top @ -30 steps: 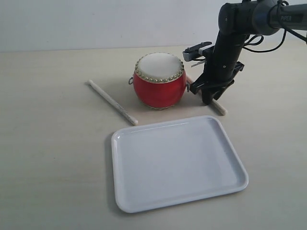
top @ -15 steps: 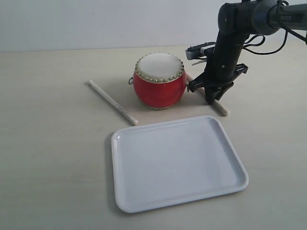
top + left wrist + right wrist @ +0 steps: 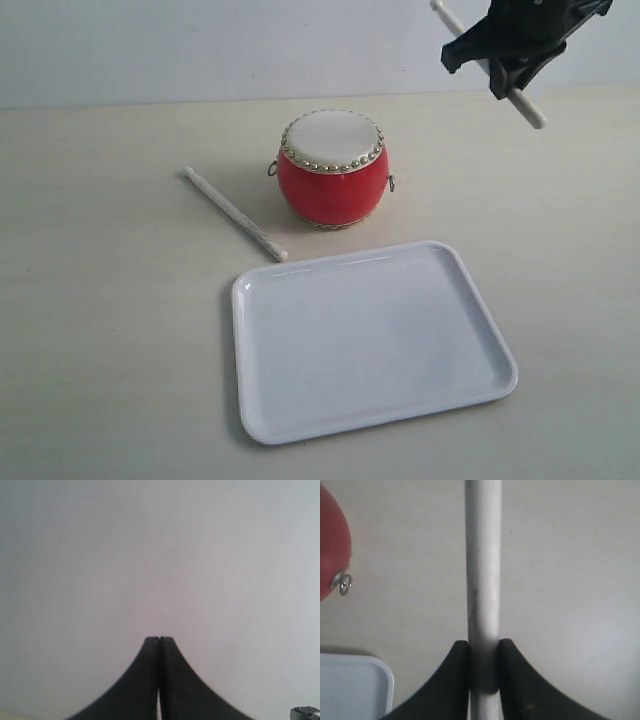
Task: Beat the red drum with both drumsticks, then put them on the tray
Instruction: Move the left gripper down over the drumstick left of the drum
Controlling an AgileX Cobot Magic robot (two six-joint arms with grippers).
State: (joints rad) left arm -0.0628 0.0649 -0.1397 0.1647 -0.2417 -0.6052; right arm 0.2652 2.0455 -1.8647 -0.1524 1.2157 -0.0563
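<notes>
The right gripper [image 3: 505,88] holds 1 slim pale wooden drumstick [image 3: 527,108] high above the beige counter [image 3: 100,330], fingers narrowed around its shaft.
The second drumstick [image 3: 235,214] lies on the counter left of the glossy red barrel-shaped drum [image 3: 333,178], apart from it. The flat white rectangular plastic tray [image 3: 370,345] sits in front of the drum. The left gripper [image 3: 159,641] has its fingers pressed together on nothing.
</notes>
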